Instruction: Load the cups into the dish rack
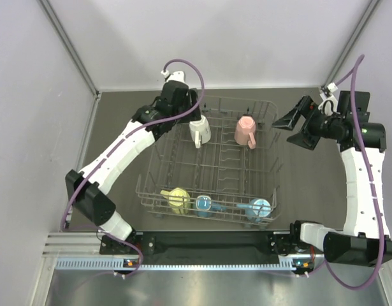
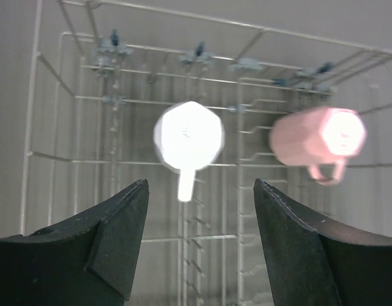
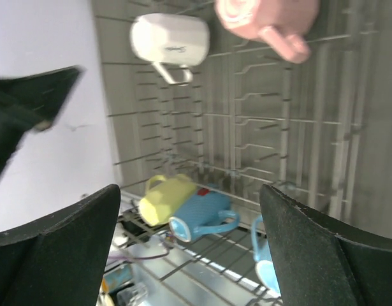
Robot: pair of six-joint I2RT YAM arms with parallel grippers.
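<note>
The grey wire dish rack (image 1: 216, 162) stands mid-table. In it are a white cup (image 1: 200, 132) and a pink cup (image 1: 245, 131) at the far side, and a yellow cup (image 1: 178, 199), a blue cup (image 1: 204, 204) and a light blue cup (image 1: 259, 208) along the near side. My left gripper (image 1: 194, 109) hangs open and empty just above the white cup (image 2: 187, 137), with the pink cup (image 2: 317, 139) to its right. My right gripper (image 1: 292, 127) is open and empty, raised off the rack's far right corner. Its view shows the white (image 3: 170, 39), pink (image 3: 266, 16), yellow (image 3: 165, 199), blue (image 3: 202, 215) and light blue (image 3: 266, 264) cups.
Grey booth walls close in the dark table (image 1: 119, 146) on the left, back and right. A metal rail (image 1: 208, 261) with the arm bases runs along the near edge.
</note>
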